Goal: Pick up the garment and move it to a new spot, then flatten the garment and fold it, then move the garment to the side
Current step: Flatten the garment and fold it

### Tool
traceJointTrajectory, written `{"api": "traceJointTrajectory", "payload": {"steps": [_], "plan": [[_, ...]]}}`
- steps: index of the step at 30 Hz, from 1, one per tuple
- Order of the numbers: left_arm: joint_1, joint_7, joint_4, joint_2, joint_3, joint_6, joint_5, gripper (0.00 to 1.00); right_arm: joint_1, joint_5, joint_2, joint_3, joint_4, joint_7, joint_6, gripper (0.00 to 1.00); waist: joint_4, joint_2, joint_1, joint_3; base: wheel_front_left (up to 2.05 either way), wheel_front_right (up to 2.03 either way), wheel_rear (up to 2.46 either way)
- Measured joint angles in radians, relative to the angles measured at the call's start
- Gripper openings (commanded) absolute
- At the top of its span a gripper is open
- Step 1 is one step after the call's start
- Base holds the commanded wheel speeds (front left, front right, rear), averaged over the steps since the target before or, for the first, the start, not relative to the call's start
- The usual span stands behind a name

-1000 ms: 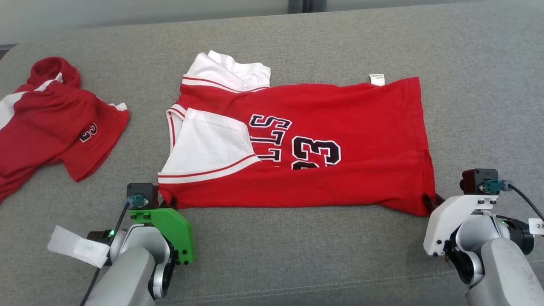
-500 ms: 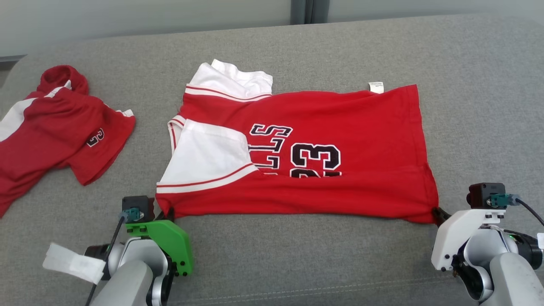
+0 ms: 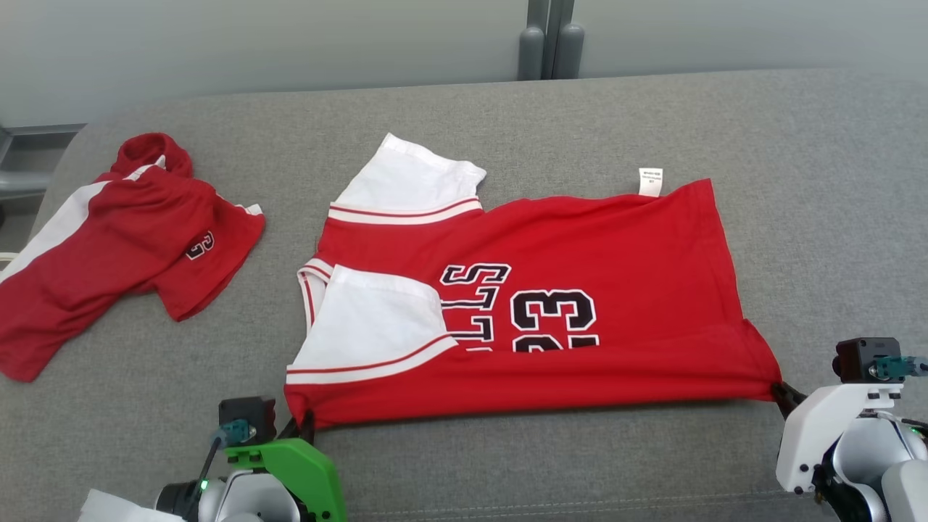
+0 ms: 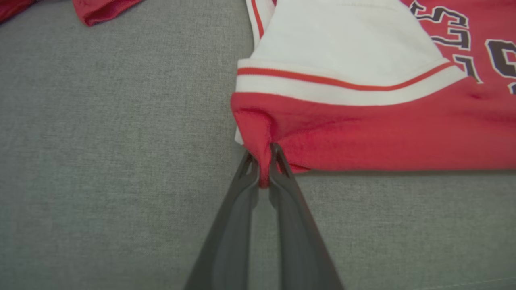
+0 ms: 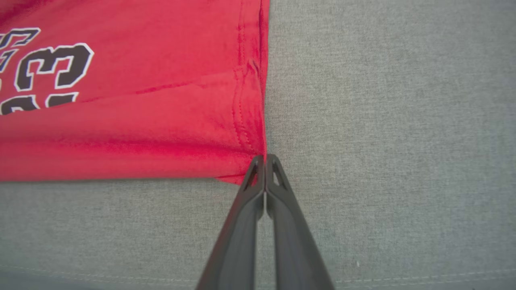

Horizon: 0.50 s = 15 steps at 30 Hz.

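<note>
Left wrist view: the left gripper (image 4: 264,161) keeps its jaws clenched on the jersey (image 4: 363,133) at its near sleeve-side corner. The right gripper (image 5: 265,161), jaws apart a second ago, now pinches the near hem corner. The jersey lies mid-way on the grey upholstered surface (image 3: 797,145), its near edge drawn straighter. Another red-and-white garment (image 3: 123,246) lies well apart on the left.

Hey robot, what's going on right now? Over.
Left gripper pinching jersey, near collar-end corner. Right gripper shut on near hem corner. Near edge stretched between them. Other red garment lies apart, left; nothing blocking.
</note>
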Motion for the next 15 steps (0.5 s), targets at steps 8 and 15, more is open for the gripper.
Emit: {"api": "traceJointTrajectory", "payload": {"steps": [8, 15], "plan": [[0.092, 0.028, -0.109, 0.031, -0.019, 0.036, 0.002, 0.00, 0.082, 0.049, -0.017, 0.000, -0.058, 0.055, 0.000, 0.00, 0.026, 0.0000, 0.0000, -0.035, 0.00, 0.00, 0.00], [0.138, 0.055, -0.137, 0.055, -0.037, 0.051, 0.005, 0.00, 0.156, 0.073, -0.006, -0.002, -0.107, 0.103, 0.000, 0.00, 0.033, -0.0001, 0.0000, -0.065, 0.00, 0.00, 0.00]]}}
